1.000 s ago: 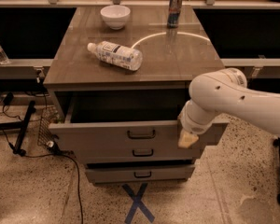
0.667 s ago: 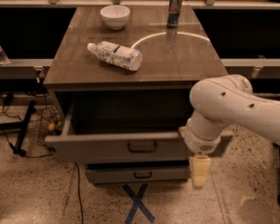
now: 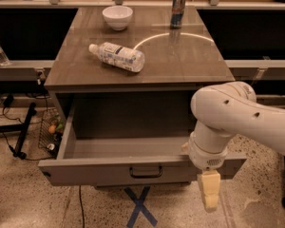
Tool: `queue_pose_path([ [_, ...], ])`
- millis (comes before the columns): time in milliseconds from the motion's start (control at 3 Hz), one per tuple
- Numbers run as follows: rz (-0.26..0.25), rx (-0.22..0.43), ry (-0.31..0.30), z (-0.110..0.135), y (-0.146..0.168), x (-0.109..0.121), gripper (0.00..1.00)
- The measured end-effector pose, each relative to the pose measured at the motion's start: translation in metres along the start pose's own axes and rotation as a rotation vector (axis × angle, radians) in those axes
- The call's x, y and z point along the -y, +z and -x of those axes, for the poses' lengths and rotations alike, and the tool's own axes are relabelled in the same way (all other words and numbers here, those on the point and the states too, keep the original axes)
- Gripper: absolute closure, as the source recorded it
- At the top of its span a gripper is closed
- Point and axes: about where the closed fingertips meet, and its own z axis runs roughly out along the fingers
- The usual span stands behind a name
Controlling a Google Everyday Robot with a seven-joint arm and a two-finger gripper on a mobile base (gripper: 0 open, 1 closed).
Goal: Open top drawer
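The top drawer [image 3: 109,171] of the grey cabinet is pulled far out, showing a deep plain grey interior [image 3: 123,146]. Its small dark pull handle [image 3: 146,172] sits at the middle of the front. My gripper [image 3: 210,194] hangs below the white arm [image 3: 228,113], in front of the drawer's right end, pointing down at the floor. It holds nothing that I can see. The two lower drawers are hidden behind the open drawer front.
On the cabinet top [image 3: 180,61] lie a plastic bottle [image 3: 117,56] on its side, a white bowl [image 3: 117,17] and a can [image 3: 178,4]. A blue tape X [image 3: 140,207] marks the floor below. Cables and a wire basket [image 3: 50,129] are at the left.
The top drawer has slid much further out towards the camera, hiding the lower drawers. My gripper moved towards the camera along with the drawer front's right end.
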Motion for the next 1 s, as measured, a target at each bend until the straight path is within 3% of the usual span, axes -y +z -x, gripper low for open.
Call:
queue_pose_path([
  [333,0.002,0.014,-0.017,-0.012,-0.025,-0.024,0.0],
  [667,-0.032,0.03,-0.01,-0.02,-0.045,-0.024,0.0],
  [1000,-0.117,0.099,-0.011,-0.017,-0.068,-0.007,0.03],
])
